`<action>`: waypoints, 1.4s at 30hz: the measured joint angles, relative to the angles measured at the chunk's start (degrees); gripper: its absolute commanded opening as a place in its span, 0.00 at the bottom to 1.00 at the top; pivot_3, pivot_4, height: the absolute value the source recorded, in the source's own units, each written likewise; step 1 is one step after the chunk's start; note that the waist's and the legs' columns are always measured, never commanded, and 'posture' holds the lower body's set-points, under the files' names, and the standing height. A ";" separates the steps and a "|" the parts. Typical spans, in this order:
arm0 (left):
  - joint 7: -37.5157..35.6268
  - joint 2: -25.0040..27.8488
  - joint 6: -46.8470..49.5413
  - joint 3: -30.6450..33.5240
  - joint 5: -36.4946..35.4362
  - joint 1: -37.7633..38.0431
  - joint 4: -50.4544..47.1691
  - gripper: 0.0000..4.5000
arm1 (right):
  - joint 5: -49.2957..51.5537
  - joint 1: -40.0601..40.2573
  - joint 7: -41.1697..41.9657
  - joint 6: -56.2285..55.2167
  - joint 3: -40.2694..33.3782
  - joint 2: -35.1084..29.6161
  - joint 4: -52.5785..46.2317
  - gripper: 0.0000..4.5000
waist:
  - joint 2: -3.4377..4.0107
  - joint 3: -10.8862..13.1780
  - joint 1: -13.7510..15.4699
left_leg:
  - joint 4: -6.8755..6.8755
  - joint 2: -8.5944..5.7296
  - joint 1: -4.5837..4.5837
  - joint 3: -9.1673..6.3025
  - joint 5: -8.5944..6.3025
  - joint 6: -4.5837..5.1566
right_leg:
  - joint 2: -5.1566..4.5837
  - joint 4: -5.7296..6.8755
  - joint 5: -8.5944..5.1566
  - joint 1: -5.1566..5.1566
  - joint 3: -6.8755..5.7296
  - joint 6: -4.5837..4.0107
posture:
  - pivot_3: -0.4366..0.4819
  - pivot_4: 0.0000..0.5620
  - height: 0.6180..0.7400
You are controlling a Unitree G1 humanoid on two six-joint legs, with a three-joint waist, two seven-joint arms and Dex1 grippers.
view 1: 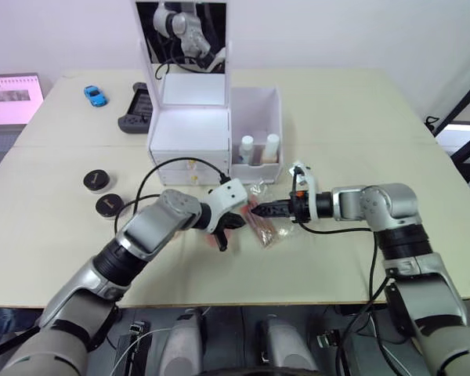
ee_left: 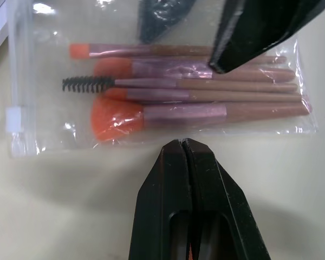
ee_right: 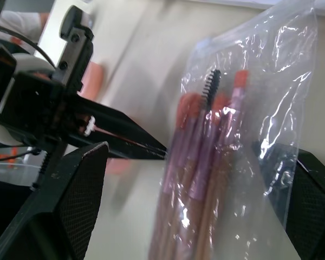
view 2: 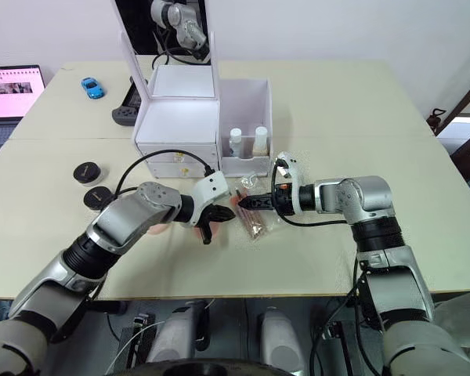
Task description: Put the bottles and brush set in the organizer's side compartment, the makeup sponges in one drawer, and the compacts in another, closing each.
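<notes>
Left hand (view 1: 222,235) sits low over the bench (view 1: 360,117), fingers pressed together with nothing between them, tips just beside the brush set (ee_left: 189,92). Left forearm runs in from the near left edge, wrist bent toward centre. Right hand (view 1: 254,209) reaches in horizontally from the right, elbow bent, fingers spread wide either side of the brush set's clear sleeve, not closed on it. Brush set lies flat on the bench in front of the organizer (view 1: 189,133). Something pink lies under the left hand; can't tell what. Both bottles (view 1: 259,149) stand upright in the side compartment (view 1: 258,106). Mirror lid is up, both drawers look closed. Two black compacts (view 1: 99,181) lie on the bench left of the organizer, near each other. Black controller (view 1: 135,110) and blue toy car (view 1: 95,95) sit at the far left; laptop (view 1: 12,98) beyond the bench edge. Pale wall behind.
</notes>
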 measured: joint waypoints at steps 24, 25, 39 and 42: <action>-0.02 -0.96 1.12 3.66 0.31 1.46 -0.64 0.00 | -2.06 5.95 2.57 4.96 -4.80 -2.06 -6.76 0.01 | -0.05 -0.05 0.44 | -0.03 -0.05 -0.05 0.01 0.00 -0.01 | -0.13 -0.03 0.00 -0.01 -0.05 0.00 | 0.48 0.27 1.00; -0.11 -0.98 1.44 5.05 -0.26 1.46 -0.83 0.00 | -1.39 7.37 1.30 6.35 -6.56 -2.38 -9.40 0.01 | -0.05 -0.05 0.37 | -0.03 -0.05 -0.11 -0.01 0.00 -0.01 | -0.12 -0.01 0.00 -0.08 -0.05 0.00 | 0.48 0.27 1.00; -13.06 5.34 -1.26 27.80 -19.79 1.48 -10.85 0.00 | 3.61 4.79 -9.58 -7.34 -21.66 -4.48 -43.37 0.01 | 0.04 0.00 0.19 | -0.11 -0.05 -0.13 -0.02 0.00 -0.01 | -0.10 -0.07 0.00 -0.12 -0.07 0.00 | 0.48 0.27 1.00; -13.00 5.63 -3.42 30.95 -20.97 1.65 -9.42 0.00 | -3.51 0.08 -7.46 -18.98 -15.50 -6.46 -37.89 0.01 | 0.04 0.01 0.05 | -0.06 -0.05 -0.11 0.04 0.00 -0.01 | -0.12 -0.06 0.00 -0.13 -0.03 0.00 | 0.48 0.27 1.00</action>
